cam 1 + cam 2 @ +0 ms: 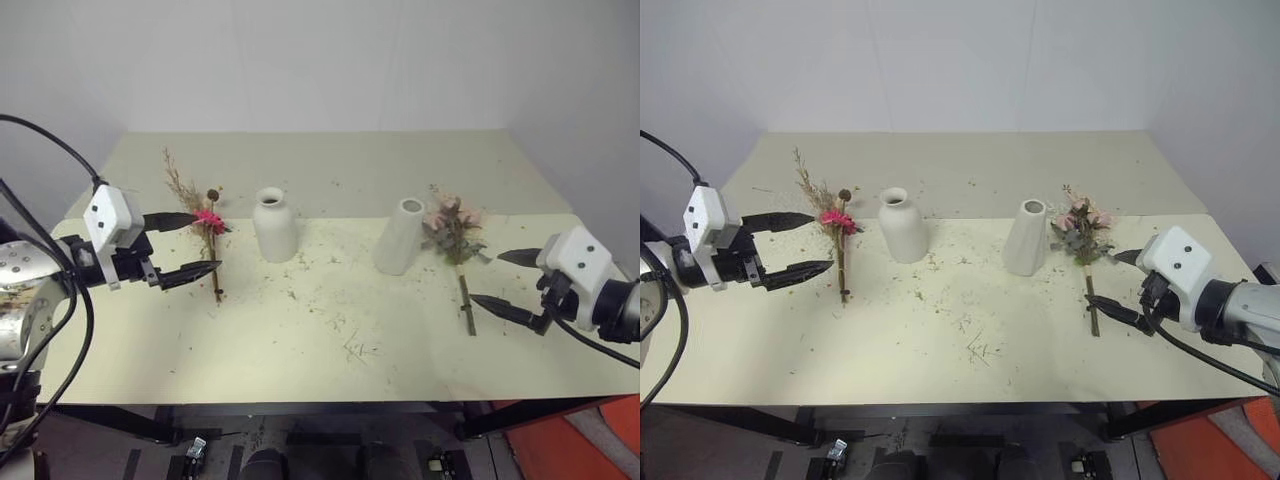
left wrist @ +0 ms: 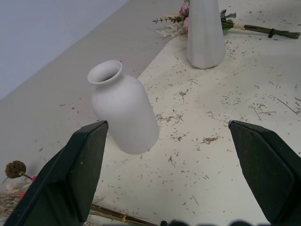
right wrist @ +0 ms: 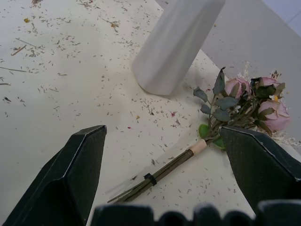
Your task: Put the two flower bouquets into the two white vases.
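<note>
Grippers [image 1: 185,245] [image 1: 505,280] both agape, empty | risk: brittle bouquets [image 1: 205,235] [image 1: 455,240] shedding, snagging narrow vase [image 1: 274,225] neck.

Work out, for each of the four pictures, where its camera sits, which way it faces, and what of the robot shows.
Left eye: on the head, looking down over the table; both arms show.
Right eye: beside it, same scene.
Left wrist: faces the bottle vase between open jaws.
Right wrist: faces the rose bunch and tall vase, jaws open.
Shared: both wrist views show the tall vase and rose bunch.
</note>
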### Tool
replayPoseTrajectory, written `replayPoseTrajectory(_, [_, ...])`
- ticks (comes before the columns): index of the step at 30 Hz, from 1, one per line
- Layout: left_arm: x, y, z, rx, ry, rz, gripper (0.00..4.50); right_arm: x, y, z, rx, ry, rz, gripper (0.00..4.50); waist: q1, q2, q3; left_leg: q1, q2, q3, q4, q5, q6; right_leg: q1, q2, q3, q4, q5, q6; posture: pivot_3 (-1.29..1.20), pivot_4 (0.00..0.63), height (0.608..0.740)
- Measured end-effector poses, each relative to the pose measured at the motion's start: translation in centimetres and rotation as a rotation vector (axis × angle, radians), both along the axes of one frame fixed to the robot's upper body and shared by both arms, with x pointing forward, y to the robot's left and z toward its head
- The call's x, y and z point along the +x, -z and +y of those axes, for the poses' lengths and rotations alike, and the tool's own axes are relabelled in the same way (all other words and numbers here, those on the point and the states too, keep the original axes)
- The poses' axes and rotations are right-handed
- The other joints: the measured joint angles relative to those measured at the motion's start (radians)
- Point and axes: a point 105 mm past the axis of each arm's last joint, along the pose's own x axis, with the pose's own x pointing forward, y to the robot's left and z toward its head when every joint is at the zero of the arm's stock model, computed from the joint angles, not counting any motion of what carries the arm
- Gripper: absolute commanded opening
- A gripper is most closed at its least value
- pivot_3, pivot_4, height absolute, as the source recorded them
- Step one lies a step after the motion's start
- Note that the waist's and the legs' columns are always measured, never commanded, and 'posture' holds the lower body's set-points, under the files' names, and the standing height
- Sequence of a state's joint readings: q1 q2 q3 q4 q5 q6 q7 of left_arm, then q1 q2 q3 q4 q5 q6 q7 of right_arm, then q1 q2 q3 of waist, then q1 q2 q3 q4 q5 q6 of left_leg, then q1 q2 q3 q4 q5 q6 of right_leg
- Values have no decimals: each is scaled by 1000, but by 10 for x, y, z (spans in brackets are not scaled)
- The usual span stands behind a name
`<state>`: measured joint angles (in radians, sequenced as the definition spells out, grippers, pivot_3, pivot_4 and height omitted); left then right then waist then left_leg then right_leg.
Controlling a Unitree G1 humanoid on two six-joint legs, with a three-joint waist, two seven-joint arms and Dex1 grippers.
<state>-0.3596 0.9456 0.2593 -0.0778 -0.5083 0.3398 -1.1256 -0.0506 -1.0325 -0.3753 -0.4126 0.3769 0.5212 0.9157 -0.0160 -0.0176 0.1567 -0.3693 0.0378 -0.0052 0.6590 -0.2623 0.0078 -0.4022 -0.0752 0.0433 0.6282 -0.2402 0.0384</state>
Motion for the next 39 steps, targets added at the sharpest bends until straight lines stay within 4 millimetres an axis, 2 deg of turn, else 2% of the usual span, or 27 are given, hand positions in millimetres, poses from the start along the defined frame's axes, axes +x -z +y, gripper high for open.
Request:
replayPoseTrajectory(12, [2, 1, 1, -4, -11, -10, 4457, 1, -3, 1, -6, -6, -25, 4500, 1, 0, 0, 0, 0, 0, 0, 0, 0, 0, 0, 0, 0, 0, 0, 0, 150, 740])
replayPoseTrajectory(16, [2, 2, -7, -30, 13, -14, 4457, 20, -11, -6, 50, 115, -18, 4500, -3, 0, 0, 1, 0, 0, 0, 0, 0, 0, 0, 0, 1, 0, 0, 0, 150, 740])
replayPoseTrajectory(17, [3, 2, -13, -35, 31, -13, 4457, 27, -11, -7, 68, 157, 12, 4500, -3, 0, 0, 1, 0, 0, 0, 0, 0, 1, 0, 0, 1, 0, 0, 0, 150, 740])
replayPoseTrajectory(20, [6, -3, -53, -39, 171, -34, 4457, 55, -8, -5, 122, 281, 125, 4500, -1, 0, 0, 1, -1, 0, 1, 0, 0, 1, 0, 0, 1, 1, -1, 0, 150, 740])
replayPoseTrajectory(22, [6, -3, -80, -25, 259, -42, 4457, 71, -1, 1, 141, 341, 197, 4500, 1, 0, 0, 0, -1, -1, 1, 0, 0, 0, 0, 0, 1, 1, -1, 0, 150, 740])
replayPoseTrajectory(24, [10, 2, -96, -5, 299, -32, 4457, 89, 9, 2, 175, 416, 268, 4500, 1, 0, 0, -1, -1, -1, 1, 0, 0, -1, 0, 0, 0, 1, -1, 0, 150, 740])
replayPoseTrajectory(29, [20, 17, -113, 35, 333, 6, 4457, 112, 24, -8, 168, 565, 351, 4500, -1, 1, 0, -6, -1, -1, 0, 0, 1, -4, 0, 0, 0, 1, -1, 0, 150, 740])
replayPoseTrajectory(33, [22, 23, -122, 44, 370, 13, 4457, 121, 40, -15, 155, 639, 408, 4500, -1, 1, 0, -8, -2, 0, 1, -1, 1, -4, -1, 0, -1, 1, -1, 0, 150, 740])
replayPoseTrajectory(36, [21, 23, -124, 47, 379, 8, 4500, 121, 54, -19, 148, 663, 462, 3880, -1, 1, 0, -7, -2, -1, 1, 0, 1, -4, -1, 0, 0, 1, -1, 0, 150, 740])
replayPoseTrajectory(39, [21, 26, -123, 51, 375, 10, 4500, 123, 57, -17, 134, 655, 479, 2908, -2, 1, -1, -6, -2, -1, 1, 0, 1, -4, -1, 0, 0, 1, -1, 0, 150, 740])
